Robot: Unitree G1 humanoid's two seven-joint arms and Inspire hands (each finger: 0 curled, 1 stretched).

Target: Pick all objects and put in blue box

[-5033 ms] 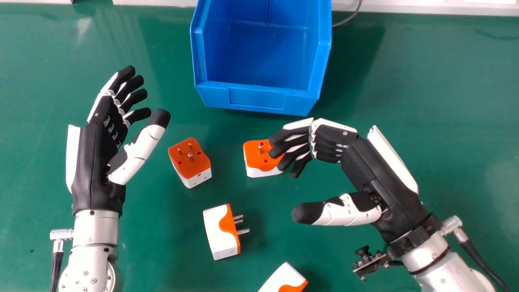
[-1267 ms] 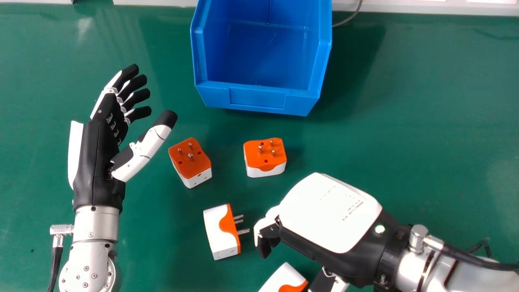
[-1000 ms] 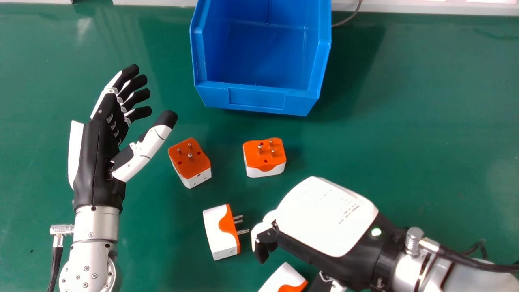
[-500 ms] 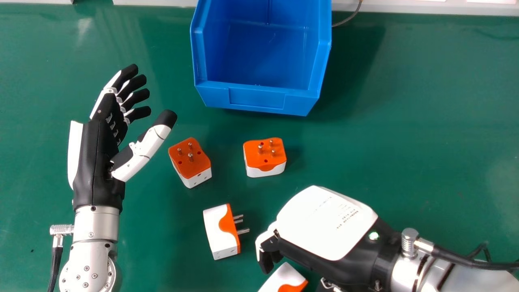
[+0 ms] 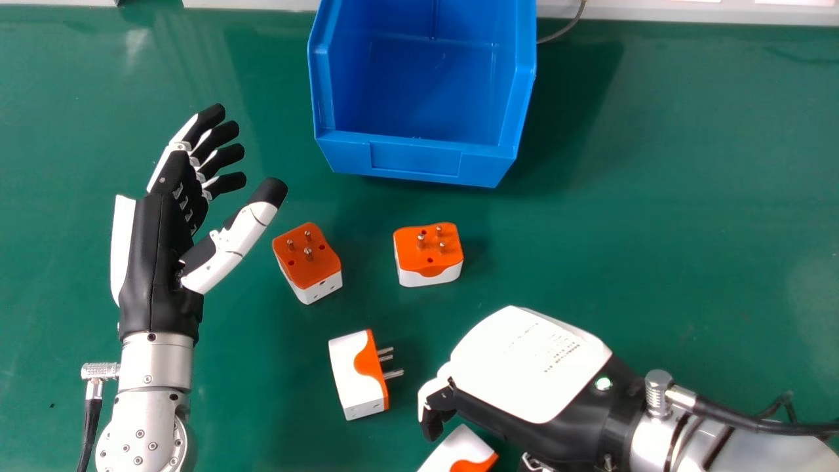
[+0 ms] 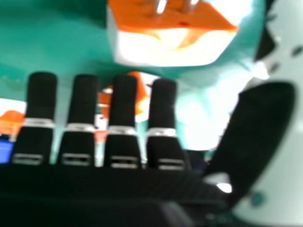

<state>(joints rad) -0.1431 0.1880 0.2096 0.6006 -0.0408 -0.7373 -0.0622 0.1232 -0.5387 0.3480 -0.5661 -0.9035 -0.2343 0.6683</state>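
In the head view my left hand (image 5: 160, 255) is open over the table at the left. My right hand (image 5: 534, 367), back upward and relaxed open, hovers beside the lowest white-and-orange plug adapter (image 5: 455, 451), partly cut off by the bottom edge. An adapter lying on its side (image 5: 357, 377) has its pins toward that hand. Two more stand pins up, one at centre left (image 5: 308, 259) and one at centre (image 5: 428, 252). The blue box (image 5: 419, 157) is at the top. In the right hand view an adapter (image 6: 165, 45) lies past the fingertips of my right hand (image 6: 125, 99), untouched.
Green table surface (image 5: 688, 196) extends on both sides of the box. A thin dark cable (image 5: 565, 30) runs behind the box's right side, near a pale ledge (image 5: 655, 13) along the far edge.
My right hand has moved from above the centre adapter down toward the lowest one, turning its back upward. Over the last second it has sunk slightly. My left hand has shifted slightly right.
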